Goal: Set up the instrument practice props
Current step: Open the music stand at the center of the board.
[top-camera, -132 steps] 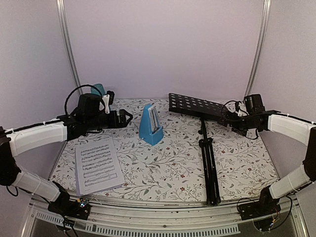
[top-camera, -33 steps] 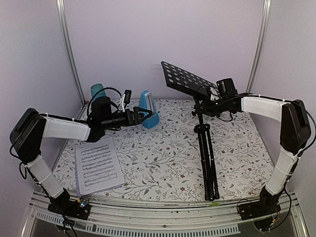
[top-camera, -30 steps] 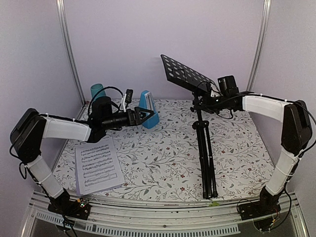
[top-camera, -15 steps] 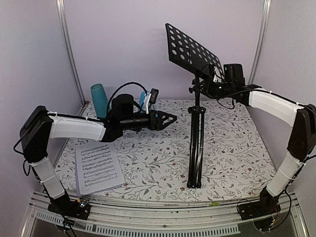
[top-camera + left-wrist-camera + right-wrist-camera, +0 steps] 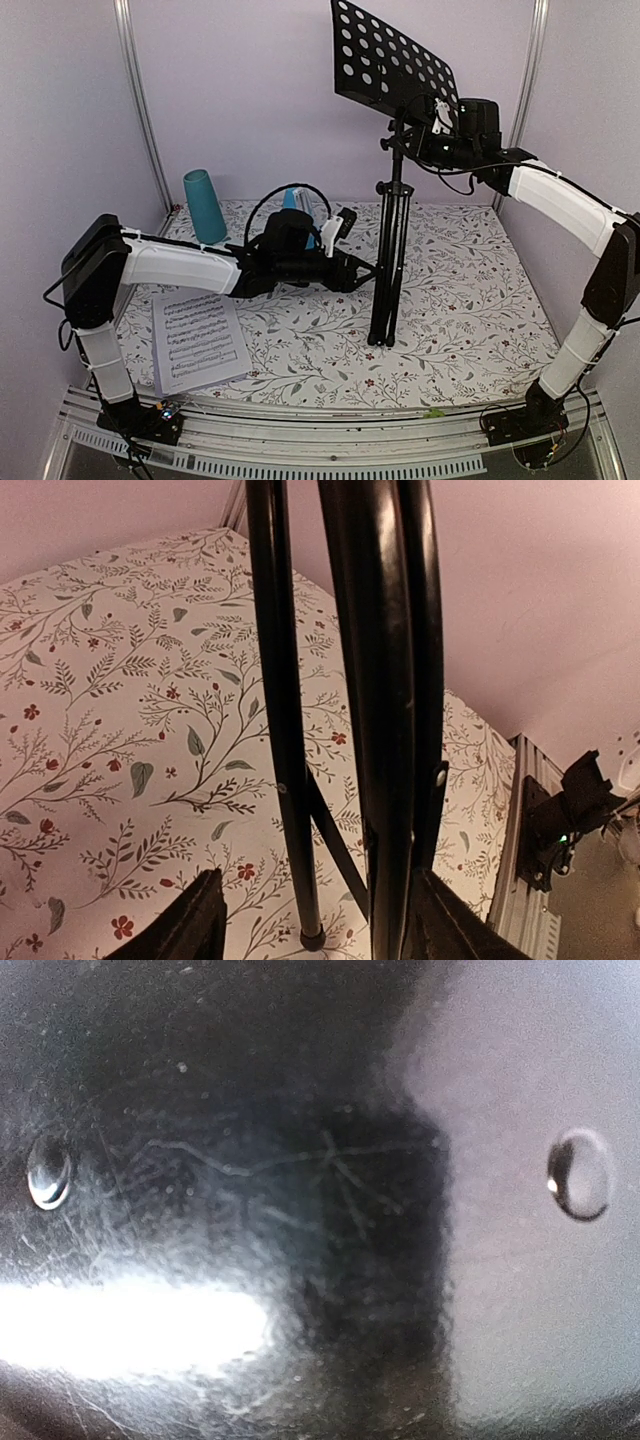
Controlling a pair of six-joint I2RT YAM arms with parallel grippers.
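The left end effector [image 5: 366, 276] is down low by the legs of the black music stand [image 5: 393, 215], a tall thin stand with a tray full of round holes [image 5: 395, 60] on top. The top view shows it from the side, so the gap between its fingers cannot be seen there. The left wrist view does show it. The two fingers [image 5: 195, 925] are partly open, with the folded legs between them. One leg is just beside the right finger, and there is a gap at the left finger. The feet hang a little above the flowery desk [image 5: 480, 290].

The right end effector [image 5: 432, 128] is up high. It is closed narrow on the stand's neck just under the tray, and the stand is upright. The right wrist view is only a blurry black surface with two small round marks.

Only the top view shows the rest. A white page of printed music [image 5: 200, 335] lies flat at the near left, with a lavender page [image 5: 157, 345] peeking out under it. A small blue metronome [image 5: 290, 199] is mostly hidden behind the left arm. A tall teal cup [image 5: 204, 205] stands at the far left.
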